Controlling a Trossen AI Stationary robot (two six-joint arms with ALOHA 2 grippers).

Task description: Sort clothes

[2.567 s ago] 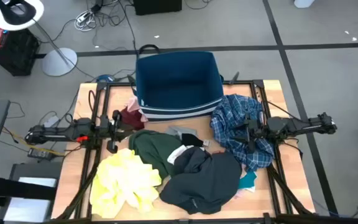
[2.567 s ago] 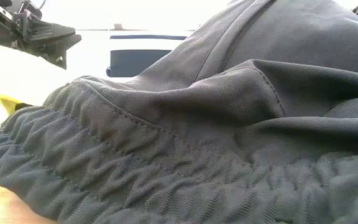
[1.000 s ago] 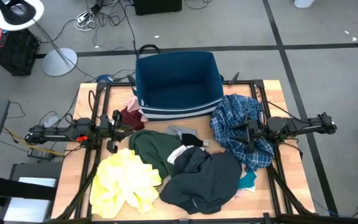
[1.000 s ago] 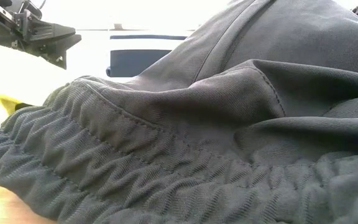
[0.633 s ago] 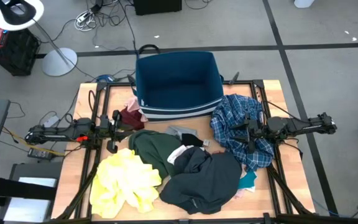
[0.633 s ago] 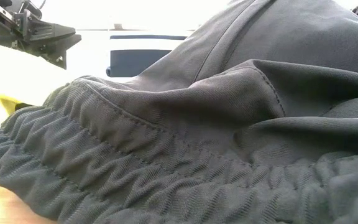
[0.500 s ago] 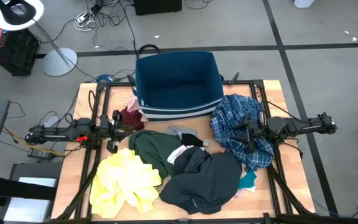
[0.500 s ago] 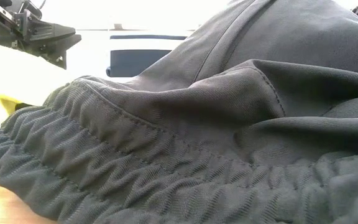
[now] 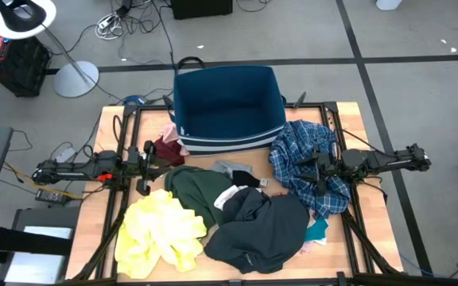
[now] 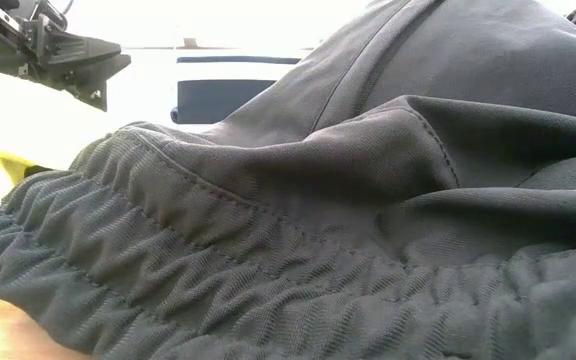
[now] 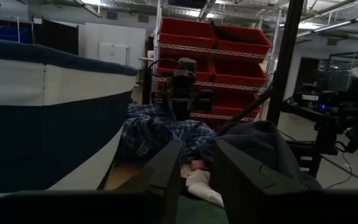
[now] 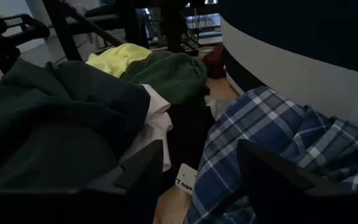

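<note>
The clothes lie in a heap on the table in front of the bin: a blue plaid shirt (image 9: 308, 168) at the right, a yellow garment (image 9: 161, 233) at the near left, a dark green one (image 9: 196, 189), a dark grey one (image 9: 262, 230), and a maroon piece (image 9: 168, 149) by the bin. My left gripper (image 9: 145, 164) is open with a narrow gap, clear of the table left of the green garment; it also shows in the low view (image 10: 86, 62). My right gripper (image 9: 318, 168) is open over the plaid shirt (image 12: 272, 143).
The navy bin with white stripes (image 9: 229, 107) stands open at the table's far middle. The dark grey garment (image 10: 348, 200) fills the low view. White, black and teal pieces (image 9: 317, 231) lie among the heap. Bare wood (image 9: 102, 199) shows at the left edge.
</note>
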